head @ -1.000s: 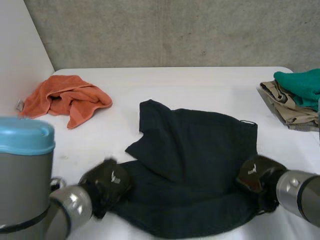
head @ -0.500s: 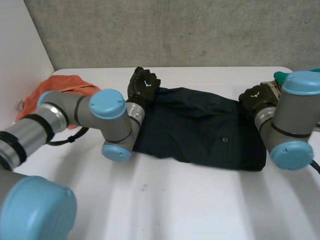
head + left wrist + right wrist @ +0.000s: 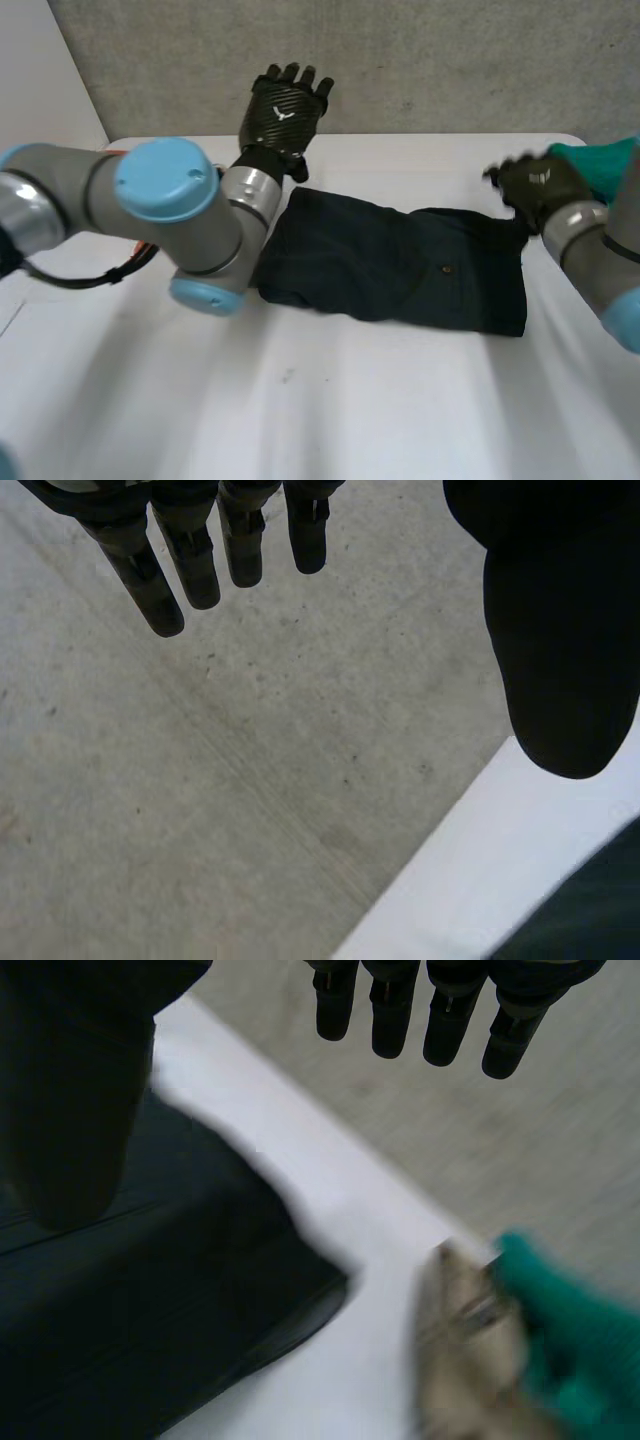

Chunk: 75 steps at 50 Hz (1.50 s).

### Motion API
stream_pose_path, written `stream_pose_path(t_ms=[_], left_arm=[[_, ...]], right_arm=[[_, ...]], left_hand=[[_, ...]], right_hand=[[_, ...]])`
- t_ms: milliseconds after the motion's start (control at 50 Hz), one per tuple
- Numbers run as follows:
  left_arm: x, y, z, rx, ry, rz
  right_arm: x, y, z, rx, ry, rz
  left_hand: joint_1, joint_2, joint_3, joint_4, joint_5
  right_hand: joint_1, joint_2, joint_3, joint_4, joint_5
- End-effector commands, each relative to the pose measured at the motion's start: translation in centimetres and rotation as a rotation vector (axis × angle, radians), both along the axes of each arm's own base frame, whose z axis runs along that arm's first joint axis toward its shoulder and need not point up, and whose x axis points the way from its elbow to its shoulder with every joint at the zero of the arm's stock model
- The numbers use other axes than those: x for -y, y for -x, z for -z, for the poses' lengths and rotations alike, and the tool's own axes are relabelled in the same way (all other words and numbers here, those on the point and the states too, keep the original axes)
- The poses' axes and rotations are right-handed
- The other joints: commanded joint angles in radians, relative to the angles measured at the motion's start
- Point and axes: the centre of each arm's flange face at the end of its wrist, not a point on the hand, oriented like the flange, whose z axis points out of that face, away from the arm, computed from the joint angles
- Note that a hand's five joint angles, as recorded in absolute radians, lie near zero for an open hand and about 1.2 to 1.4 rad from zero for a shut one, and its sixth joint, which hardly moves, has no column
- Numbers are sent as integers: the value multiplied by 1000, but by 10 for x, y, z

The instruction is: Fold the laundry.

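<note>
Matt, soft dark cloth [image 3: 400, 265] on the thumb side of both hands' fingers, lightly creased, with stitched seams. Smooth white table [image 3: 350, 400] under it, dull sheen, no grain. Looks rough and pitted just past the left hand's [image 3: 285, 105] fingertips: bare grey concrete wall [image 3: 200, 780]. Shows a carbon-like weave on that hand's back, faintly glossy; matt black ribbed plastic on the fingers [image 3: 200, 570]. Same matt black on the right hand [image 3: 540, 180]. Soft green cloth [image 3: 570, 1360] and flat beige cloth [image 3: 455, 1360] on its little-finger side. Smooth satin grey arms [image 3: 60, 200], glossy light-blue plastic caps [image 3: 165, 180].
</note>
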Motion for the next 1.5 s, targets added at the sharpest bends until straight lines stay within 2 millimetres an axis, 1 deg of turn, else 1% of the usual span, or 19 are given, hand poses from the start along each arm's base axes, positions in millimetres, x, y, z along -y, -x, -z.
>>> stream_pose_path(t_ms=[20,180,220,240,320,420,540,640,660,740,800,820,880,960,980,1060,1220,1320,1500], left_arm=[[-24,-24,13,-25,-143,14],[-33,-29,31,-30,-222,22],[-33,-29,32,-30,-225,20],[-34,-29,32,-29,-224,20],[-37,-32,25,-36,-216,18],[-44,-38,10,-51,-197,23],[-50,-49,-5,-65,-176,11],[-51,-54,-5,-64,-179,2],[-51,-55,-5,-63,-181,0],[-51,-55,-4,-62,-183,-2],[-51,-55,-4,-62,-182,-2],[-50,-55,-4,-64,-179,-3],[-48,-54,-8,-72,-168,-3],[-41,-50,-20,-98,-128,0],[-38,-47,-28,-115,-105,3],[-28,-33,-33,-149,-86,24],[-25,11,-25,-213,-128,149],[-44,43,6,-122,-225,292],[-52,66,70,9,-408,308]], right_arm=[[-32,10,40,139,-286,3],[-10,5,93,128,-265,3],[-4,8,94,94,-228,27],[-2,11,95,76,-220,43],[1,22,87,-42,-114,101],[-5,47,43,-321,79,99],[2,52,35,-597,180,43],[-15,-17,21,-611,389,-192],[-29,-43,28,-588,429,-314],[-77,-94,62,-528,440,-650],[-101,-108,80,-515,421,-788],[-108,-109,85,-526,411,-821],[-109,-107,85,-541,412,-815],[-107,-105,70,-478,419,-780],[-103,-100,44,-405,439,-724],[-92,-77,-5,-100,390,-582],[-57,-29,-49,344,224,-319],[-25,15,-41,346,122,-118],[2,6,11,323,-112,-88]], left_hand=[[-12,-35,-40,-29,-48],[-12,-35,-40,-29,-48],[-12,-35,-40,-29,-48],[-12,-35,-40,-29,-48],[-12,-35,-40,-29,-48],[-12,-35,-40,-29,-48],[-12,-35,-40,-29,-48],[-12,-35,-40,-29,-48],[-12,-35,-40,-29,-48],[-12,-35,-40,-29,-48],[-12,-35,-40,-29,-48],[-12,-35,-40,-29,-48],[-12,-35,-40,-29,-48],[-12,-35,-40,-29,-48],[-12,-35,-40,-29,-48],[-12,-35,-40,-29,-48],[-12,-35,-40,-29,-48],[-12,-35,-40,-29,-48],[-9,-31,-37,-25,-44]], right_hand=[[50,62,64,60,53],[302,313,315,312,305],[1089,1100,1102,1098,1091],[1170,1181,1183,1180,1173],[1171,1182,1184,1181,1173],[1171,1182,1184,1181,1173],[1171,1182,1184,1181,1173],[1171,1182,1184,1181,1173],[1171,1182,1184,1181,1173],[1171,1182,1184,1181,1173],[1171,1182,1184,1181,1173],[712,724,726,722,715],[-51,-40,-38,-41,-48],[-51,-40,-38,-41,-48],[-51,-40,-38,-41,-48],[-51,-40,-38,-41,-48],[-51,-40,-38,-41,-48],[-51,-40,-38,-41,-48],[-51,-40,-38,-41,-48]])
